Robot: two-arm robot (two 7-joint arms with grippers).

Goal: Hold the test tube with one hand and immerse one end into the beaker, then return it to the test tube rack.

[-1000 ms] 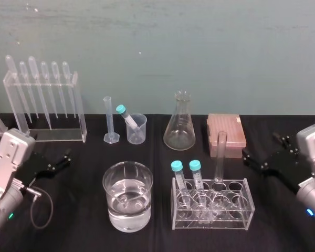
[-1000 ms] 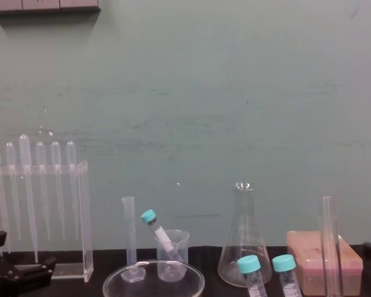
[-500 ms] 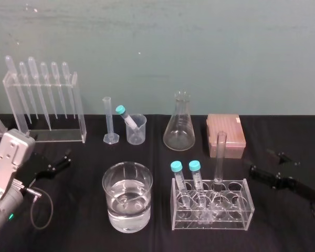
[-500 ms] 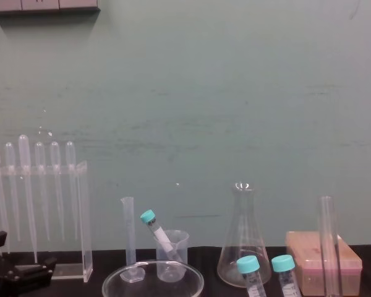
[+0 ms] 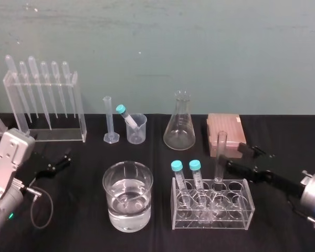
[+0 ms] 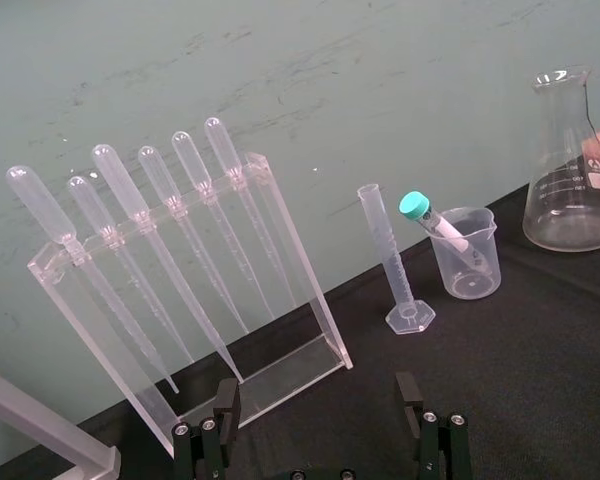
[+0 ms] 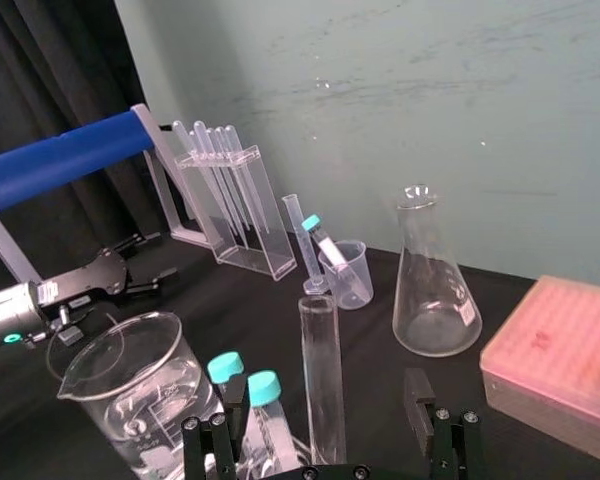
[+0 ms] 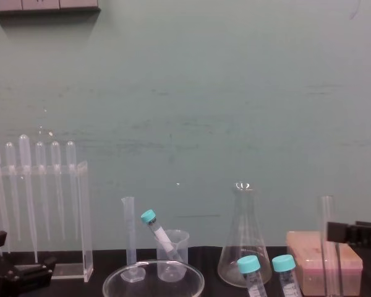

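Two right fingers (image 7: 418, 400) beside test tube (image 7: 321, 372).

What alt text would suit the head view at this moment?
The open right gripper reaches in from the right, close beside the tall test tube, which stands in the clear rack with two teal-capped tubes. A beaker of clear liquid stands left of the rack; the left gripper rests open at the far left.

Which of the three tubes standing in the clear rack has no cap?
The tall tube, rightmost of the three and nearest the open right gripper; the two shorter tubes wear teal caps. The left gripper sits parked far left.
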